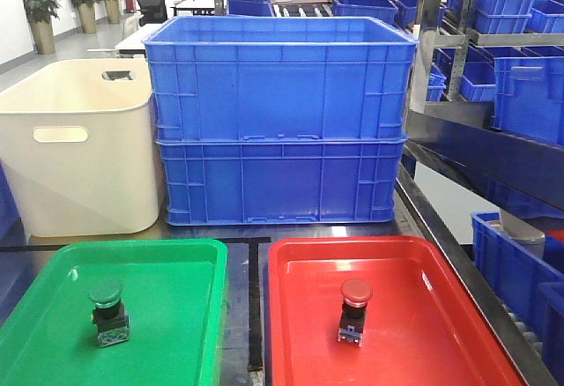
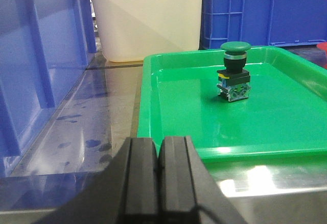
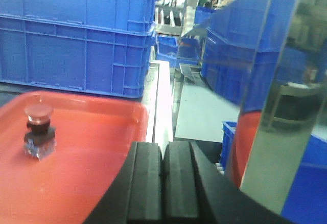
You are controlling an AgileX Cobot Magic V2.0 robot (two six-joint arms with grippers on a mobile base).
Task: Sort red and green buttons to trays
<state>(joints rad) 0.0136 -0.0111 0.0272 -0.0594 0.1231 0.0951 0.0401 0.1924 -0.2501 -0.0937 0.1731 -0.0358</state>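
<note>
The green button stands upright in the green tray at the front left; it also shows in the left wrist view inside the green tray. The red button stands upright in the red tray at the front right; the right wrist view shows it in the red tray. My left gripper is shut and empty, before the green tray's near left rim. My right gripper is shut and empty, at the red tray's right edge. Neither gripper shows in the front view.
Two stacked deep blue crates stand behind the trays, with a cream tub to their left. A metal shelf rack with more blue crates runs along the right. Another blue crate stands left of the green tray.
</note>
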